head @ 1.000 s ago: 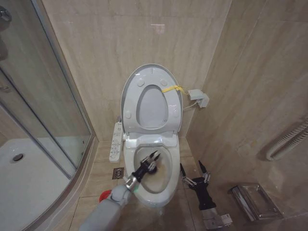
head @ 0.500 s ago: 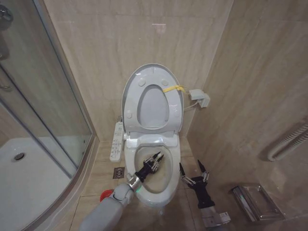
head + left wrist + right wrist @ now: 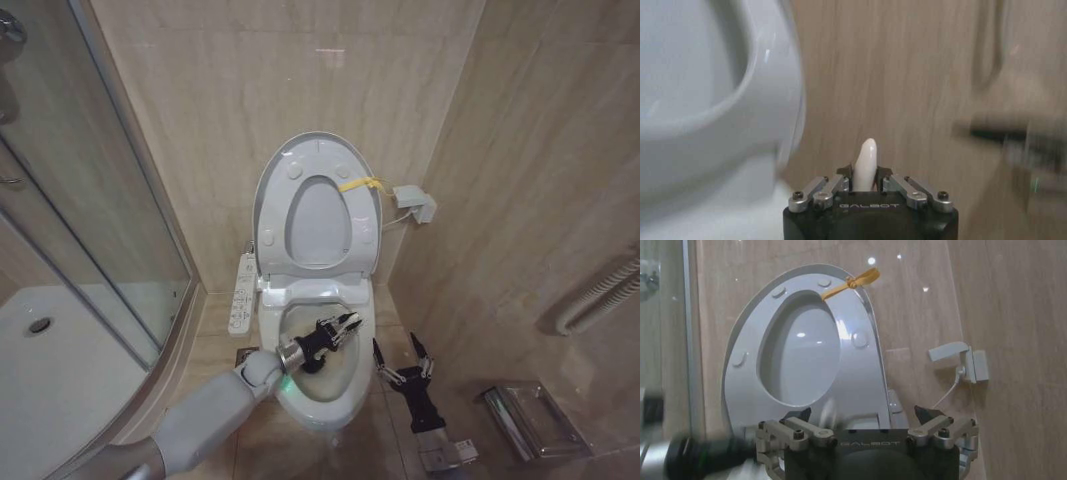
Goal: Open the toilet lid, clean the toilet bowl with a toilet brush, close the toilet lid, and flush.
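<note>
A: With the toilet lid [image 3: 318, 160] up against the wall, left gripper [image 3: 338, 328] sits over the toilet bowl [image 3: 352, 380], jaws pinching the toilet brush [image 3: 865, 162] handle.

B: Brush head?

A: Can't see it, handle tip only. Right gripper [image 3: 402, 357] idles beside the bowl's right side, jaws spread.

B: Risk?

A: Thin handle could twist in the pinch if pressed hard against the basin; arm could clip the rim.

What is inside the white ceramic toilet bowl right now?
The left gripper reaches into the white ceramic toilet bowl, shut on the pale stick-handled toilet brush. The brush head is hidden.
</note>
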{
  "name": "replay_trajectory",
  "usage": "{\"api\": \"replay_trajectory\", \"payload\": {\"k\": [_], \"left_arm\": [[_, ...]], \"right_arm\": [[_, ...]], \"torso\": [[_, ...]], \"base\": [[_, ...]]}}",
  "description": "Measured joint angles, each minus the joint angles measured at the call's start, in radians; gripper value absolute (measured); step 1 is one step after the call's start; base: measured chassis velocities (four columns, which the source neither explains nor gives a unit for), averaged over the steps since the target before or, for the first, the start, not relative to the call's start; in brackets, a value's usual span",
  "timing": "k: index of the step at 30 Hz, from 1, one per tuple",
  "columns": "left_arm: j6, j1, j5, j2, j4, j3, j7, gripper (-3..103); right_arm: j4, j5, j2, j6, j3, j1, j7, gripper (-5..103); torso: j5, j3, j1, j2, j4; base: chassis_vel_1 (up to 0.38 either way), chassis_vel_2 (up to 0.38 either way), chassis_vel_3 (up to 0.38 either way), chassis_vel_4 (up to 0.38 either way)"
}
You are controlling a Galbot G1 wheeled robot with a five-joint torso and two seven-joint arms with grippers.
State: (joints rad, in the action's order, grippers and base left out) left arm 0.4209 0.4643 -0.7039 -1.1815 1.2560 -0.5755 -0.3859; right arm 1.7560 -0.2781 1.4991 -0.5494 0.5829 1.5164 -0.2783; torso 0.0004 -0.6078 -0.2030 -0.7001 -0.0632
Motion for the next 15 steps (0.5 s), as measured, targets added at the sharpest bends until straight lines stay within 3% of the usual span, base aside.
{"api": "replay_trajectory", "payload": {"k": [2, 5, 6, 7, 10, 12, 15], "left_arm": [[0.026, -0.026, -0.021, -0.005, 0.023, 0.0, -0.023, 23], [0.043, -0.022, -0.021, 0.012, -0.021, -0.017, -0.032, 23], [0.047, -0.017, -0.022, 0.024, -0.041, -0.026, -0.031, 23], [0.049, -0.014, -0.044, 0.038, -0.067, -0.052, -0.023, 22], [0.037, -0.04, -0.086, 0.038, -0.045, -0.082, -0.008, 22], [0.031, -0.102, -0.121, 0.023, -0.002, -0.12, 0.003, 22], [0.038, -0.129, -0.126, 0.02, -0.003, -0.144, 0.003, 22]], "right_arm": [[0.004, 0.0, 0.001, 0.0, 0.008, 0.0, 0.0, 100], [0.004, -0.001, -0.002, 0.0, 0.01, -0.002, 0.0, 100], [0.0, -0.002, -0.006, 0.0, 0.01, -0.006, 0.001, 100], [-0.013, -0.008, -0.014, 0.002, 0.009, -0.015, 0.002, 100], [-0.034, -0.021, -0.019, 0.009, 0.008, -0.027, 0.011, 100], [-0.053, -0.028, -0.014, 0.014, 0.014, -0.038, 0.022, 100], [-0.057, -0.029, -0.009, 0.016, 0.018, -0.042, 0.024, 100]], "torso": [[-0.0001, 0.0, 0.0, 0.0, -0.0025], [0.0, 0.0, 0.0, 0.0, -0.0024], [-0.0001, 0.0, 0.0, 0.0, -0.0018], [0.0001, 0.0, 0.0, 0.0, 0.0005], [-0.0001, 0.0, 0.0, 0.0, 0.0005], [0.0001, 0.0, 0.0, 0.0, -0.0017], [0.0, 0.0, 0.0, 0.0, -0.0025]], "base": [[0.0, 0.0, 0.0, 0.0], [-0.04, -0.06, -0.014, -0.008], [0.0, 0.0, 0.0, 0.0], [0.0, 0.0, 0.0, 0.0], [0.0, 0.0, 0.0, 0.0], [0.0, 0.0, 0.0, 0.0], [0.0, 0.0, 0.0, 0.0]]}}
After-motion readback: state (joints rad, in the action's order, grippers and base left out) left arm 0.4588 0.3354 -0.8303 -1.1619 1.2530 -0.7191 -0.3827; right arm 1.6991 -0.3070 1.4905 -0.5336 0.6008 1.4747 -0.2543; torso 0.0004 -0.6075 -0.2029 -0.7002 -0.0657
